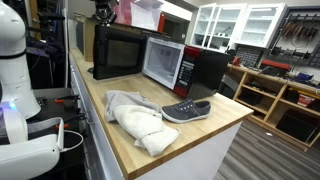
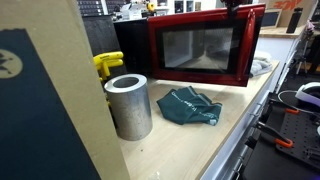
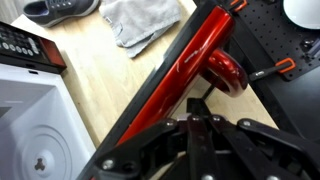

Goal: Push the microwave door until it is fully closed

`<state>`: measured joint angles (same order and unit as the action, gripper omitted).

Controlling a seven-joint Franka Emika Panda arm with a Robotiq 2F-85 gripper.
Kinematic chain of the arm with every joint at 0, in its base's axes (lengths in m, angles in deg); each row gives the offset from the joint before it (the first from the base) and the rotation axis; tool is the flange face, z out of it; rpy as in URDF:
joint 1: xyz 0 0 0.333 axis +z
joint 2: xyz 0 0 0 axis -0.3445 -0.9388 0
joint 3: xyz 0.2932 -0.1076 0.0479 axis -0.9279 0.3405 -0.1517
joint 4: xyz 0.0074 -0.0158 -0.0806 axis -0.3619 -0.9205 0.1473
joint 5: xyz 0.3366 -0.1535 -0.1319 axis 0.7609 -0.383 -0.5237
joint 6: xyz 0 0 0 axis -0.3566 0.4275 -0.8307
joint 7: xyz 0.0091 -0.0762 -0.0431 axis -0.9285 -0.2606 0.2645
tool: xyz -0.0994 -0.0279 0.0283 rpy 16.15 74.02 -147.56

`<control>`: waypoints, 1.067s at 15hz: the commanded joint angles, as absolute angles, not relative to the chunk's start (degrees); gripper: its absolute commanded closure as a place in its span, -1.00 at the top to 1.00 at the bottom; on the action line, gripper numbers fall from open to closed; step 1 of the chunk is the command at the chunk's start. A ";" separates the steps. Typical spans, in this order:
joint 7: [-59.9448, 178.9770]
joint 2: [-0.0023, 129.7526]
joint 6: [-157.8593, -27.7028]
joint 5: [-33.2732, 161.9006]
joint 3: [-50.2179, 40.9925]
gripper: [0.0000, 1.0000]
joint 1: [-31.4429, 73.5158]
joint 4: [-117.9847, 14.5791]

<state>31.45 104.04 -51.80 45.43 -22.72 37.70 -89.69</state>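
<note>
**Pressure needed on the open microwave door [image 3: 190, 60]**

The gripper [image 3: 195, 122] hangs at the door's top edge, jaws seemingly drawn together on nothing. It would do best to press flat on the red outer face, far from the hinge, steadily toward the cavity [image 3: 30, 130] on the left. In an exterior view the black inner face [image 1: 115, 50] stands swung out left of the microwave [image 1: 195, 68]. Elsewhere only its red-framed glass [image 2: 205, 45] shows.

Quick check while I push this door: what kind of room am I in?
Most likely a lab or workshop, not a home kitchen: the microwave sits on a wooden workbench, with tool-hung pegboard and open shelving nearby.
</note>
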 commanded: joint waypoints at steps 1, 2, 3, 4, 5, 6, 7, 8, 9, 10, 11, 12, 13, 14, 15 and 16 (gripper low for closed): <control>27.06 107.62 -55.42 37.98 -20.69 -1.00 37.53 -93.60; 25.51 108.35 -56.97 35.64 -19.79 -1.00 37.39 -94.55; 24.42 108.81 -58.64 33.54 -18.95 -1.00 37.23 -95.24; 23.00 109.32 -60.52 31.46 -17.76 -1.00 36.86 -95.65; 22.00 109.56 -62.79 29.70 -16.61 -1.00 36.77 -96.21; 20.28 109.80 -65.02 28.20 -15.11 -1.00 36.46 -96.26; 18.79 109.77 -67.43 27.13 -13.81 -1.00 36.15 -96.26; 17.29 109.37 -69.73 27.44 -12.39 -1.00 35.97 -95.72; 15.54 108.97 -71.84 28.02 -11.25 -1.00 35.82 -95.34; 13.14 108.28 -74.07 28.83 -10.04 -1.00 35.55 -94.73; 11.02 107.68 -75.99 30.11 -8.78 -1.00 35.31 -94.30; 7.99 107.26 -78.73 30.67 -7.23 -1.00 34.93 -94.32; 5.34 106.32 -81.54 31.17 -6.19 -1.00 34.62 -94.15; 1.72 105.60 -85.10 31.11 -4.76 -1.00 34.01 -94.24; -1.65 104.69 -88.45 31.91 -3.39 -1.00 33.52 -94.13; -5.78 103.43 -92.32 32.81 -1.84 -1.00 32.99 -93.75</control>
